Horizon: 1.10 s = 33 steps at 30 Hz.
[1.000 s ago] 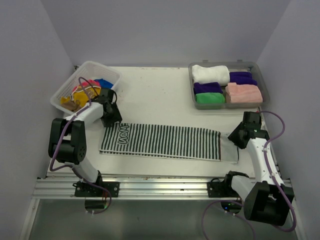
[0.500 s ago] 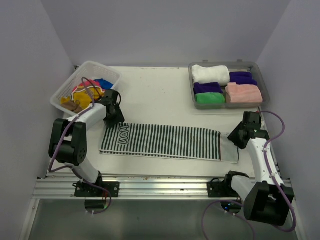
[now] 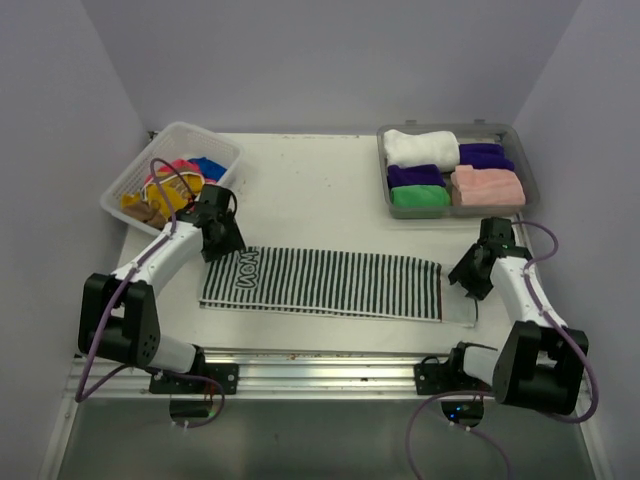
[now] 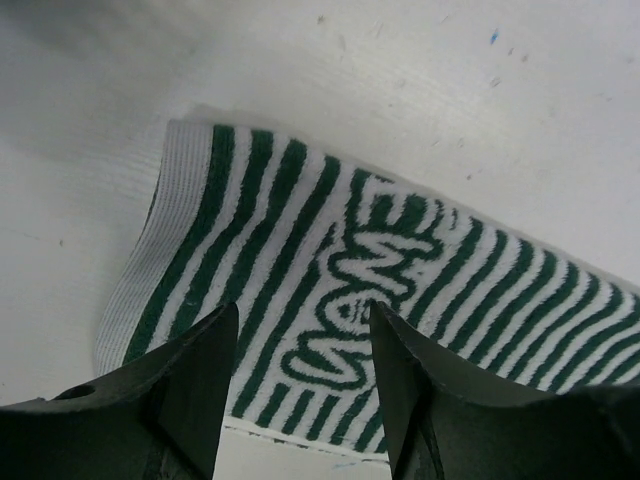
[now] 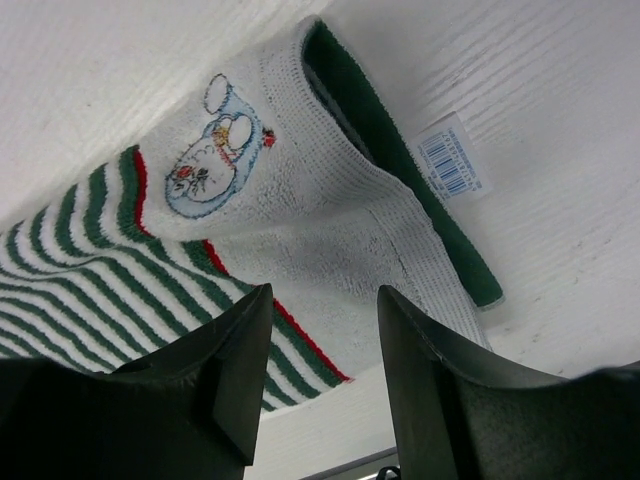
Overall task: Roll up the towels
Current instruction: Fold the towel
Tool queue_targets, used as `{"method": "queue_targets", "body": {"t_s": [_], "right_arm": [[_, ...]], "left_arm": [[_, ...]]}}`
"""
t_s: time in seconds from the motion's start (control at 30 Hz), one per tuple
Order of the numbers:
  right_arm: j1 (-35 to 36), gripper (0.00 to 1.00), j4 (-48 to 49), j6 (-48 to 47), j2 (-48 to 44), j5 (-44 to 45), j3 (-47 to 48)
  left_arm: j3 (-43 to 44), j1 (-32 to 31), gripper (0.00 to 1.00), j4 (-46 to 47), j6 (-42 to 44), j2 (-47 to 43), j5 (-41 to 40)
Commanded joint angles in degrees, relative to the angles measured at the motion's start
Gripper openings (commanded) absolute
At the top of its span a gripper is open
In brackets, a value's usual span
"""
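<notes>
A long striped towel lies flat across the near part of the table. In the wrist views its stripes look dark green on white. My left gripper hangs open just above its left end, over the woven lettering, with nothing between the fingers. My right gripper is open over the towel's pale right end. That end carries a small cartoon patch and a barcode label. More loose towels are bunched in the basket.
A white lattice basket stands at the back left. At the back right a grey tray holds rolled towels: white, purple, green, pink. The table's front rail runs along the near edge.
My left arm has swung its elbow out to the left and the gripper has risen above the towel's left end. My right gripper has opened wider and lowered slightly.
</notes>
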Motion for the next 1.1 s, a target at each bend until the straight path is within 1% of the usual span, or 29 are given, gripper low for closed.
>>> {"method": "queue_targets", "body": {"t_s": [0.0, 0.1, 0.33, 0.43, 0.47, 0.53, 0.57, 0.63, 0.67, 0.83, 0.9, 0.93, 0.97, 1.03, 1.07], "right_arm": [[0.0, 0.5, 0.1, -0.9, 5.4, -1.1, 2.9], [0.0, 0.49, 1.5, -0.9, 9.2, -1.7, 2.8], [0.0, 0.47, 6.4, -0.8, 14.6, -1.7, 0.7], [0.0, 0.39, 9.0, -0.8, 16.9, -3.0, -0.7], [0.0, 0.32, 9.7, -0.7, 17.4, -3.1, -1.5], [0.0, 0.22, 10.6, -0.5, 17.7, -3.1, -1.8], [0.0, 0.12, 10.7, -0.6, 17.2, -2.9, -1.8], [0.0, 0.03, 10.2, -0.5, 16.0, -1.9, -1.8], [0.0, 0.0, 9.8, -0.3, 15.2, -0.9, -1.6], [0.0, 0.0, 4.0, 0.2, 5.7, 3.7, 1.0], [0.0, 0.0, 1.9, 0.2, 2.3, 5.9, 3.5], [0.0, 0.0, -0.1, 0.0, -0.7, 6.5, 4.4], [-0.1, 0.0, -1.1, -0.2, -2.1, 7.0, 6.5], [0.0, 0.0, -3.3, -0.8, -5.6, 7.5, 8.7], [0.0, 0.0, -4.1, -1.0, -6.5, 7.2, 11.1]], "left_arm": [[-1.6, 0.3, 0.59, -0.7, 0.2, 0.8, 0.3], [-2.2, 0.3, 0.59, 0.3, 0.3, 1.2, 1.4], [-2.5, 0.2, 0.58, 1.5, 0.6, 2.6, 3.4], [-3.0, 0.2, 0.58, 2.3, 0.5, 3.5, 4.2], [-3.3, 0.2, 0.58, 2.5, 0.5, 3.8, 4.3], [-3.8, 0.2, 0.58, 3.0, 0.6, 4.0, 4.3], [-3.9, 0.2, 0.58, 3.3, 0.7, 4.3, 4.3], [-4.8, 0.2, 0.58, 4.1, 0.7, 4.8, 5.0], [-5.1, 0.2, 0.57, 4.3, 0.7, 5.4, 5.4], [-7.5, -1.5, 0.56, 7.7, -0.8, 7.1, 8.2], [-8.0, -4.2, 0.56, 9.0, -2.4, 8.5, 9.2], [-8.0, -5.2, 0.56, 9.6, -2.9, 9.1, 9.6], [-8.0, -7.7, 0.56, 10.0, -3.6, 10.5, 10.1], [-7.4, -9.8, 0.56, 11.8, -5.1, 11.9, 16.2], [-7.2, -12.2, 0.56, 12.5, -5.7, 13.0, 17.2]]}}
